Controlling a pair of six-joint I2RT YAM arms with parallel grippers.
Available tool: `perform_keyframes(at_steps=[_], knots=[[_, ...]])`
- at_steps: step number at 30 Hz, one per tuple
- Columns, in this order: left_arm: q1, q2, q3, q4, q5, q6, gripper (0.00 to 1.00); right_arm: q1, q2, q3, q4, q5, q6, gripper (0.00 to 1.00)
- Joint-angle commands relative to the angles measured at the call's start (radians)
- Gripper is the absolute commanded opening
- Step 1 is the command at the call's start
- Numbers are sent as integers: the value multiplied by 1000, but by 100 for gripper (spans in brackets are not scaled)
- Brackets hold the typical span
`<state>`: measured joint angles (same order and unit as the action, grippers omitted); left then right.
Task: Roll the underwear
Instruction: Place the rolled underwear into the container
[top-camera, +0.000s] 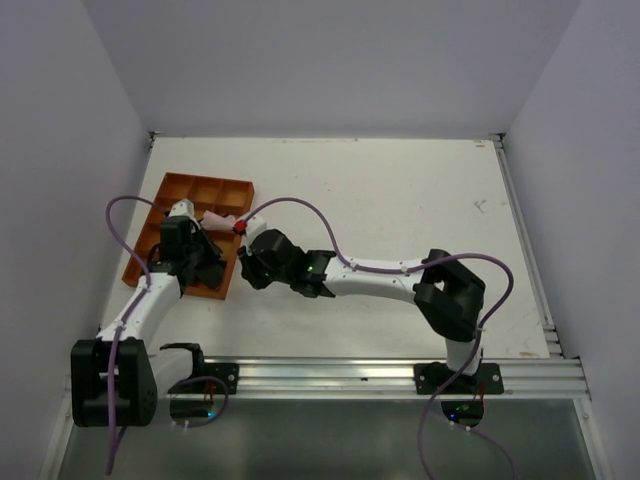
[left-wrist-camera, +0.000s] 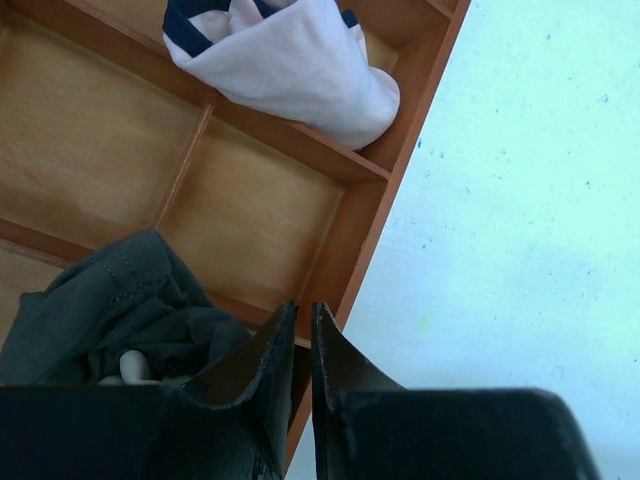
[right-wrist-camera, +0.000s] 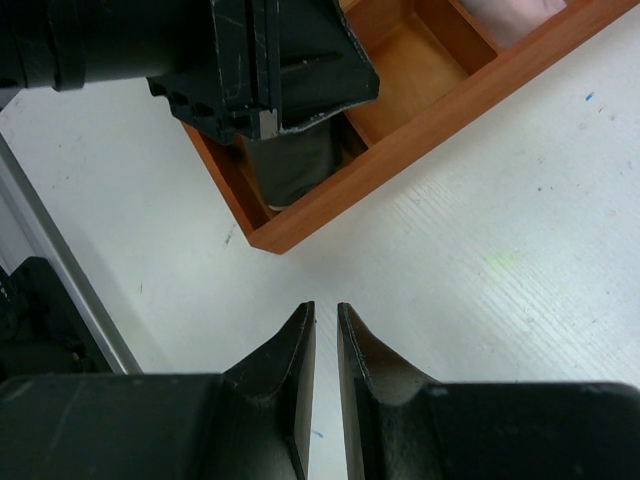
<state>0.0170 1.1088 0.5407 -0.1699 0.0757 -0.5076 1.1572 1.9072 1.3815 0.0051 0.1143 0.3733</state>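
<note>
The underwear (left-wrist-camera: 110, 310) is a dark grey crumpled cloth lying in the near corner compartment of the orange wooden tray (left-wrist-camera: 372, 205). A small pale bit shows under it. It also shows in the right wrist view (right-wrist-camera: 297, 165), below the left gripper's body. My left gripper (left-wrist-camera: 303, 312) is shut and empty, with its tips over the tray's right wall, just right of the underwear. My right gripper (right-wrist-camera: 326, 312) is shut and empty, low over the white table, a little off the tray's corner (right-wrist-camera: 280, 238). In the top view the left gripper (top-camera: 205, 270) and right gripper (top-camera: 250, 268) are close together.
A pale pink cloth with navy trim (left-wrist-camera: 295, 60) lies in a farther tray compartment and shows in the top view (top-camera: 215, 219). Other compartments of the tray (top-camera: 190, 190) hold nothing. A metal rail (top-camera: 380, 375) runs along the near edge. White walls enclose the table.
</note>
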Motion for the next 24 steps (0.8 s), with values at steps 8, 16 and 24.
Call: perform_keyframes(at_steps=[8, 16, 24], knots=[[-6, -21, 71, -31, 27, 14, 17, -5, -79, -33, 6, 28, -1, 19], [-6, 11, 189, -54, 81, 38, 19, -14, -132, -21, -114, 56, 47, 19], [-156, 55, 323, 7, 180, 20, 100, -65, -299, -39, -410, 79, 176, 24]])
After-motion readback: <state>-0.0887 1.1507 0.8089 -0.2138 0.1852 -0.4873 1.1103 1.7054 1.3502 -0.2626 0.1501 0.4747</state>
